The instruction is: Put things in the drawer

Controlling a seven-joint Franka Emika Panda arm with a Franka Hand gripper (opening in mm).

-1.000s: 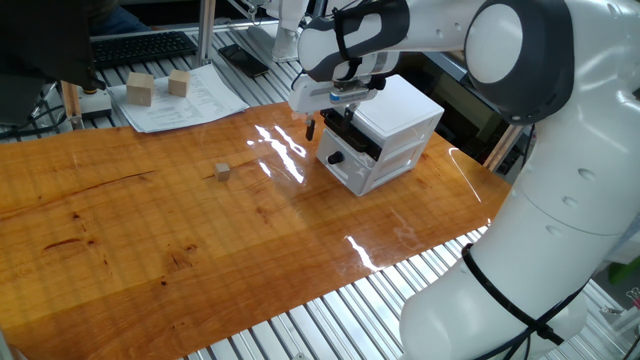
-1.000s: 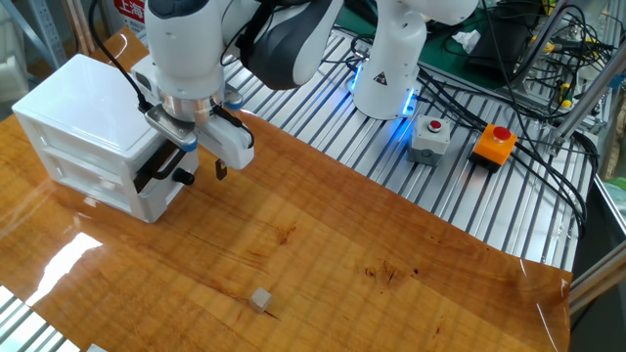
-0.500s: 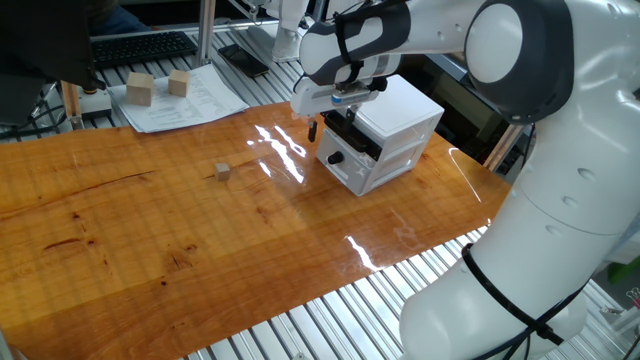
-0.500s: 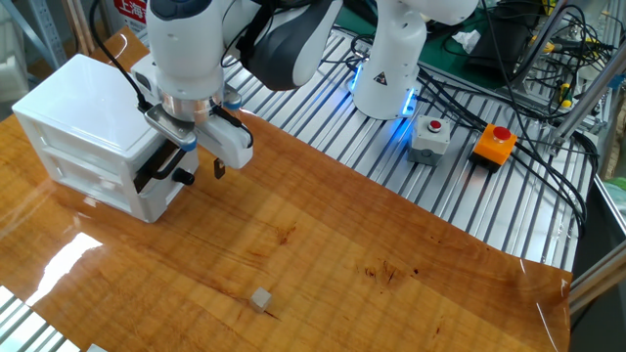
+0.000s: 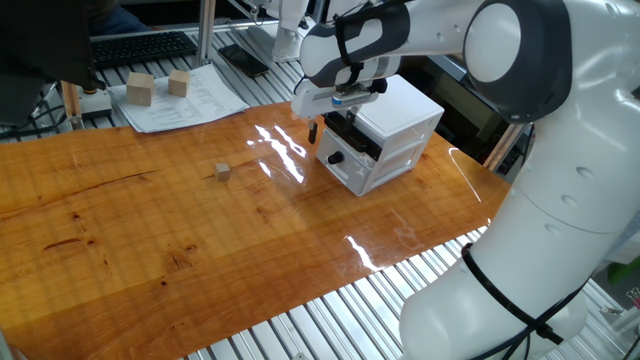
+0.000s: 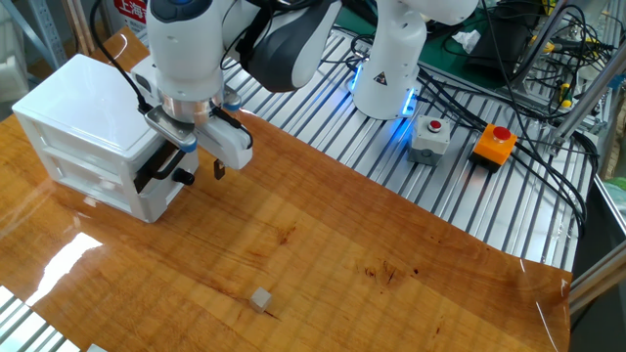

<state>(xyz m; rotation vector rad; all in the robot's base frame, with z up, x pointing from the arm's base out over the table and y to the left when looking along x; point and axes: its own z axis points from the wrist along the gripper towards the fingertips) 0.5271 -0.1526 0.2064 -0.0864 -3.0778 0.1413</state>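
The tiny tan cube (image 5: 222, 172) lies alone on the wooden table, well left of the cabinet; it also shows in the other fixed view (image 6: 260, 299). The white two-drawer cabinet (image 5: 400, 120) (image 6: 78, 108) stands on the table. Its upper black-fronted drawer (image 5: 352, 136) (image 6: 155, 168) faces the cube. My gripper (image 5: 328, 120) (image 6: 196, 161) hangs right at that drawer front, open and empty, with one black fingertip (image 5: 311, 130) (image 6: 218, 172) out in front of it. The other finger is close against the black front. I cannot tell whether the drawer is pulled out.
The lower drawer's black knob (image 5: 336, 157) (image 6: 185, 176) sits just under the gripper. Two larger tan blocks (image 5: 140, 90) (image 5: 179, 83) rest on papers (image 5: 200, 100) at the table's back left. A red button box (image 6: 494, 144) and a grey one (image 6: 430, 137) sit past the table edge.
The gripper has barely moved at the drawer front. The cube and the cabinet have not moved.
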